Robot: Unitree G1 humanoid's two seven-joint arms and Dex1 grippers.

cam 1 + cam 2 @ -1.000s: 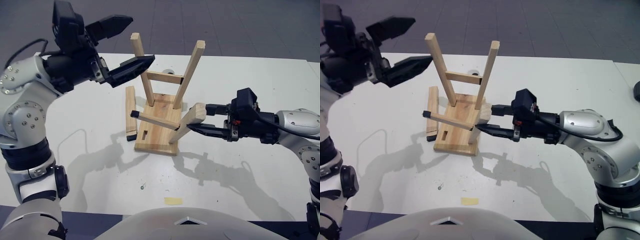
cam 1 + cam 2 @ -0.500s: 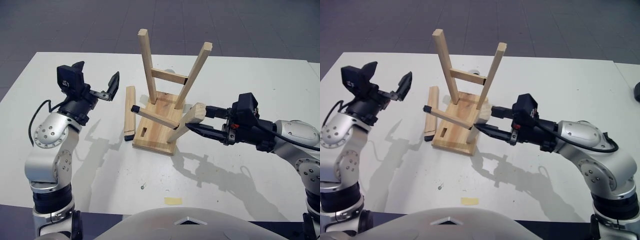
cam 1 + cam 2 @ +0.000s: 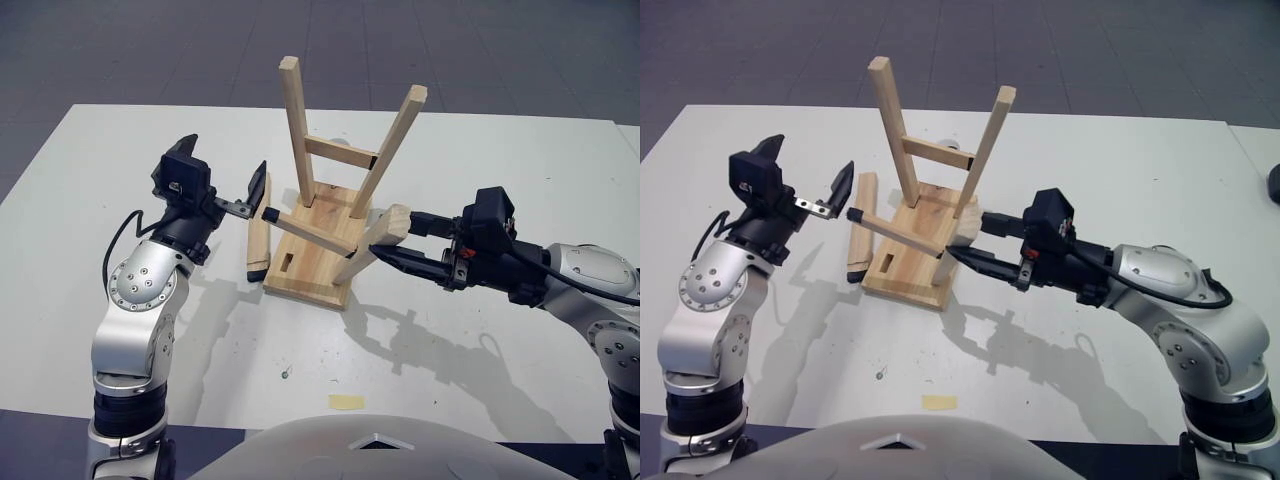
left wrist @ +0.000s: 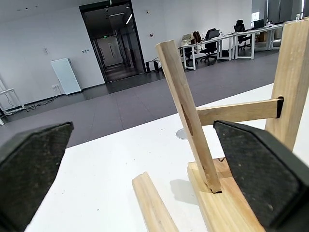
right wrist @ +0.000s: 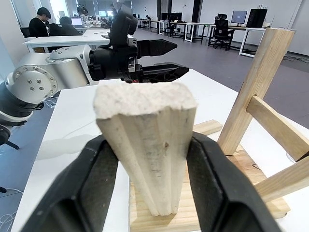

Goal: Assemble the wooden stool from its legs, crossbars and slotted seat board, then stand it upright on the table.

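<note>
We record a pale slotted seat board [image 3: 312, 268] lying flat on the white table [image 3: 500, 160] at frame centre, two square legs [image 3: 296, 130] rising from it. At centre right, the right gripper [image 3: 392, 238] pinches a rough-ended third leg [image 3: 378, 238]. At centre left, the left gripper [image 3: 226, 160] has its padded fingers spread, near a loose leg [image 3: 258, 228].

bright light from ahead — pale, soft-edged shadows fall nearward

The stool [image 3: 310, 268] is pale wood. The desk [image 3: 520, 170] is white. The left tool [image 3: 226, 160] and right tool [image 3: 397, 238] are black. The floor [image 3: 470, 40] is dark grey.
</note>
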